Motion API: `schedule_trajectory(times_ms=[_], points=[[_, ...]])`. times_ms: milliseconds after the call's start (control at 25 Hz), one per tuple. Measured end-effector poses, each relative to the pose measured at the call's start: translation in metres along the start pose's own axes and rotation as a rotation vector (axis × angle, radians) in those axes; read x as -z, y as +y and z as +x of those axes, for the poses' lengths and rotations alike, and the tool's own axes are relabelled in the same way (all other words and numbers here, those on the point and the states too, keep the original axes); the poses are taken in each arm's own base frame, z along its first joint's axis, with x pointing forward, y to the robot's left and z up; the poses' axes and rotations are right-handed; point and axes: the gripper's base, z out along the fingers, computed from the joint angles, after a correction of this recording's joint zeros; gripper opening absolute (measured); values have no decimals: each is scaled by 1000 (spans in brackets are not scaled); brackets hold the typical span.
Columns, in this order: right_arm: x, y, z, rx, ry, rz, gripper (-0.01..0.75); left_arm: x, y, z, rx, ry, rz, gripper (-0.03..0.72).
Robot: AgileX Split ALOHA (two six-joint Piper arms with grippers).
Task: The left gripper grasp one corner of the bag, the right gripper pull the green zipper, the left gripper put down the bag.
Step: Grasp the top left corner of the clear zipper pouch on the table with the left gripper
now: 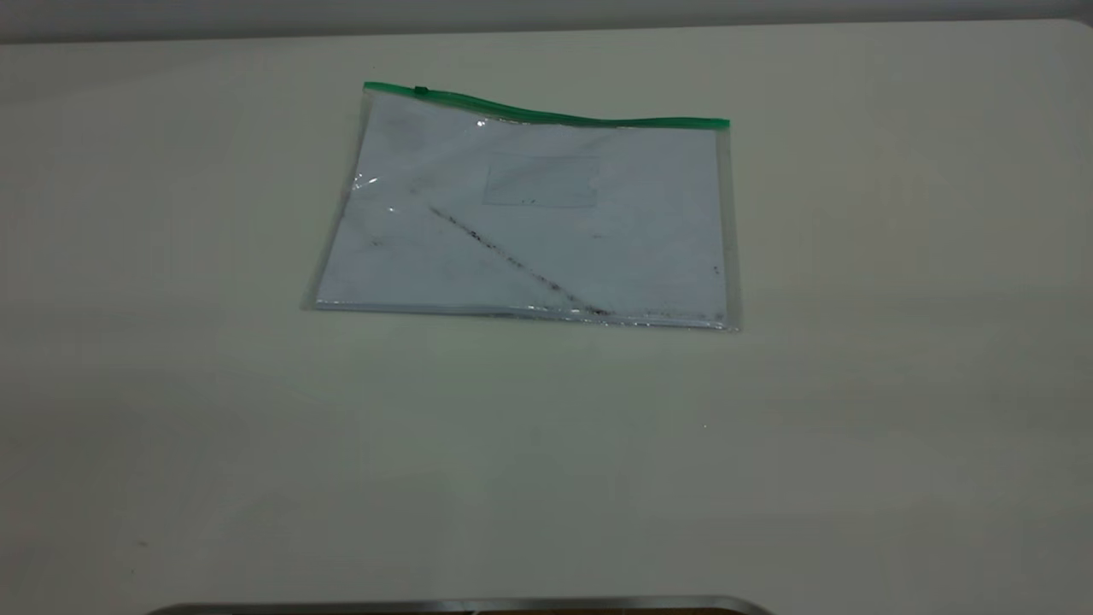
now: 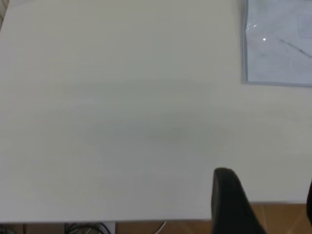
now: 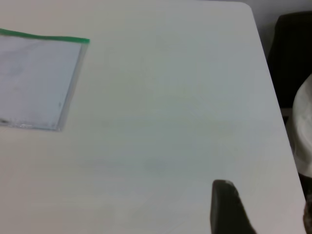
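One bag (image 1: 521, 213) lies near the table's (image 1: 854, 427) far edge; only wrist views show gripper fingers (image 2: 229, 202), and both grippers are partly open.

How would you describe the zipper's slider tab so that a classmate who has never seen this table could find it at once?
On the pale table lies one flat clear bag holding a white sheet. Along its far edge runs the green zipper. The slider tab is the small darker green bump near that strip's left end in the exterior view.

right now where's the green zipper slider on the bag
In the exterior view, the slider sits near the left end of the green zipper, along the far edge of the bag.
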Motion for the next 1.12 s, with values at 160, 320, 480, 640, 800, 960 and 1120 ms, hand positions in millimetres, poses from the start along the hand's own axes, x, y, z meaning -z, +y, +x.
schedule_trajectory(times_ms=[160,320,480,640,800,960,1120], points=[[8,3,-11,-18,-86,-35,435,-7,2,-27,6,10,-2,455],[13,5,-24,-35,-124,-69,513,-17,4,-58,5,32,-3,527],[-5,8,-43,-37,-41,-77,566,-38,7,-92,9,63,-5,570],[-31,13,-61,-56,38,-104,576,-75,10,-126,0,114,-3,577],[-57,19,-74,-92,82,-134,576,-124,12,-155,-8,176,32,577],[-79,23,-83,-120,108,-156,576,-174,7,-183,4,218,129,577],[-97,25,-91,-110,104,-160,576,-233,3,-205,-4,251,238,577]])
